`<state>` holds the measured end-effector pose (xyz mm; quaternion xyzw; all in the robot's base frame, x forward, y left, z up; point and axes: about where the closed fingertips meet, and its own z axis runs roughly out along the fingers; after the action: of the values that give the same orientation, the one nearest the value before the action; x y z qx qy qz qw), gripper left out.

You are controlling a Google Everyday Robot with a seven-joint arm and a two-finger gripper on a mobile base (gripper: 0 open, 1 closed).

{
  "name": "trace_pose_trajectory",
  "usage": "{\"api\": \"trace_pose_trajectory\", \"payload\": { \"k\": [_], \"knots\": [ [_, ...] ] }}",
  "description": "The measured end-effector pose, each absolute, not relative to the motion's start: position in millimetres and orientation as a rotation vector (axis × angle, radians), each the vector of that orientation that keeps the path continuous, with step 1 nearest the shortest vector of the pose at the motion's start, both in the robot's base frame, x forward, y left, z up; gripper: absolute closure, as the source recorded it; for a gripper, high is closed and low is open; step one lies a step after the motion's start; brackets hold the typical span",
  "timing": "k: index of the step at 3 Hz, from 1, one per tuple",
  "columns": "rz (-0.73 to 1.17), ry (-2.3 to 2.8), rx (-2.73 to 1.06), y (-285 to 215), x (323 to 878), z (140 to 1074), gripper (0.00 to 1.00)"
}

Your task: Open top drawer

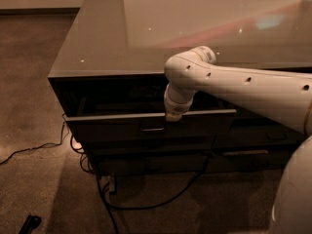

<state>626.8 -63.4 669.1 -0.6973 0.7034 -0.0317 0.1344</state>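
I see the grey desk top [146, 43] just above the top drawer [107, 128], which stands partly out, the white arm [243, 87] crossing its right half, the gripper [173, 116] at its upper front edge, just right of its handle [152, 128], grip state I cannot tell

Smooth, perhaps plastic gripper [173, 115] at matt top drawer [112, 126]

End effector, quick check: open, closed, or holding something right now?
The end effector: its state cannot be told; it sits at the upper edge of the top drawer front, and the drawer stands partly out.
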Motion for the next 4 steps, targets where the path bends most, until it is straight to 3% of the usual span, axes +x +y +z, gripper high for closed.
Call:
{"api": "trace_pose_trajectory", "payload": {
  "k": [1, 4],
  "knots": [
    [-0.092, 2.039, -2.021, -63.4, 626.8, 672.6, 0.81],
    [-0.112, 2.031, -2.038, -61.3, 626.1, 672.1, 0.12]
  ]
}}
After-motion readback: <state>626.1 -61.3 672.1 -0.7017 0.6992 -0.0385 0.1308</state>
